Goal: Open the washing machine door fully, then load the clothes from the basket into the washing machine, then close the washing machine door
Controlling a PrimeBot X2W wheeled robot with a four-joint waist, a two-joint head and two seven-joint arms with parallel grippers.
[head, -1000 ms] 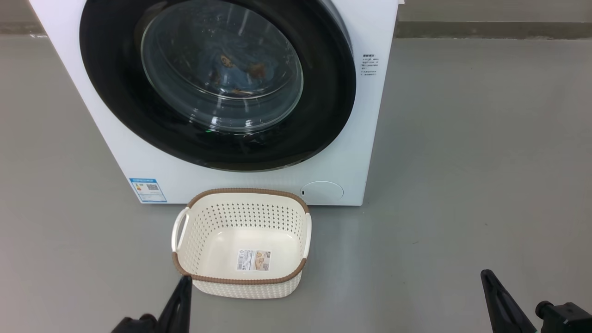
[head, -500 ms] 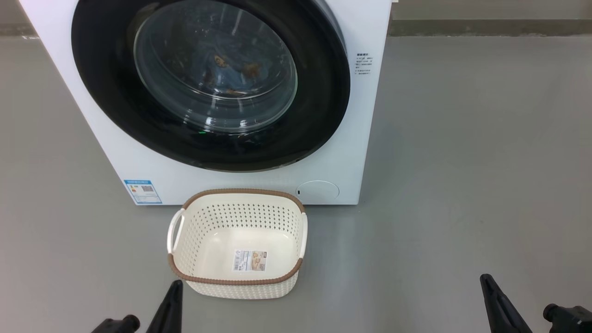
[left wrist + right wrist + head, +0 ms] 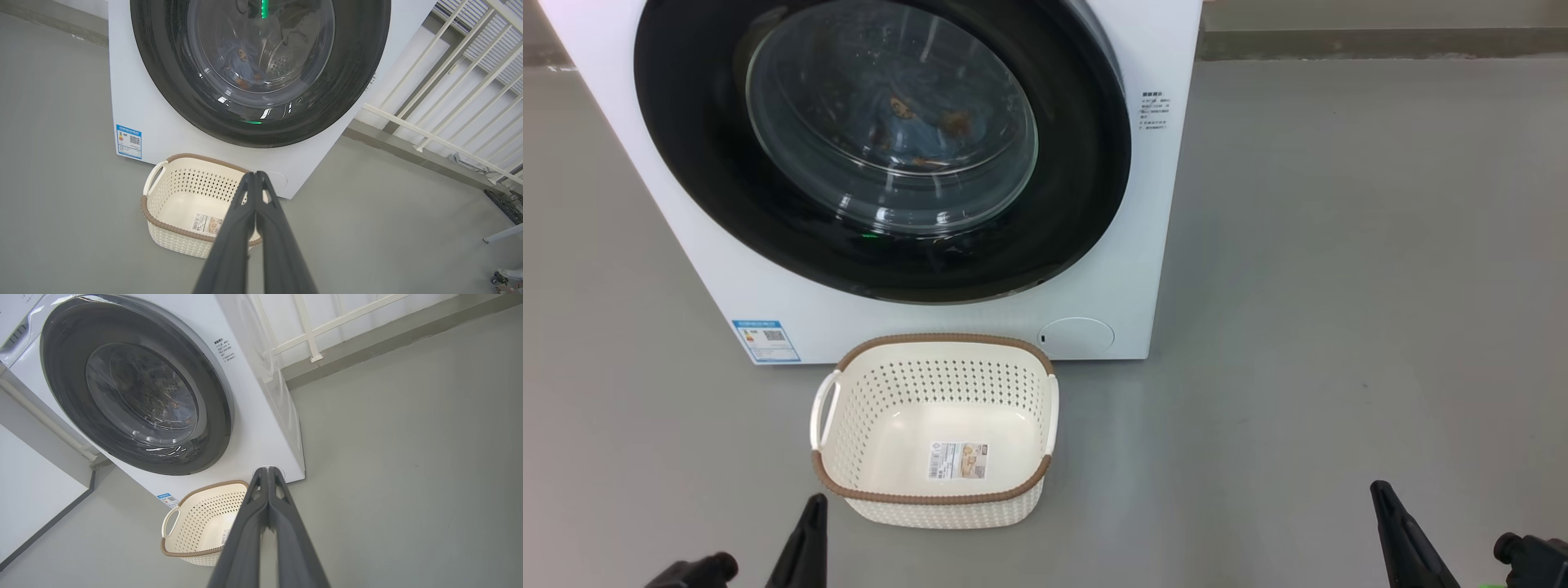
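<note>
L pincer (image 3: 255, 176): two long dark fingers pressed tip to tip, empty. R pincer (image 3: 267, 470): same, fully closed, nothing in it. Both had a small gap 1 s ago, none now.

In head view the L tip sat just off the 7 o'clock corner of the small cream-white perforated plastic basket (image 3: 931, 496) w/ brown woven-look rim, not touching. R tip was well apart at 4 o'clock.

Basket was empty, only a label sticker (image 3: 958, 461) on its bottom. It stood on the grey floor (image 3: 1339, 286) just in front of the big white front-loading washing machine (image 3: 768, 294), at its 6 o'clock.

Large round glossy black door (image 3: 1094, 163) w/ clear glass window lay flush on the front, i.e. shut. Light blue clothes (image 3: 915, 131) w/ orange-brown print showed behind the glass, inside the drum.

Other change: whole head view slid toward 9 o'clock over the last sec. That was the camera moving; basket and machine kept the same relation.

Read: load + close steps look done, pincers clamped = prob parking. Nothing left to grab afaict.
</note>
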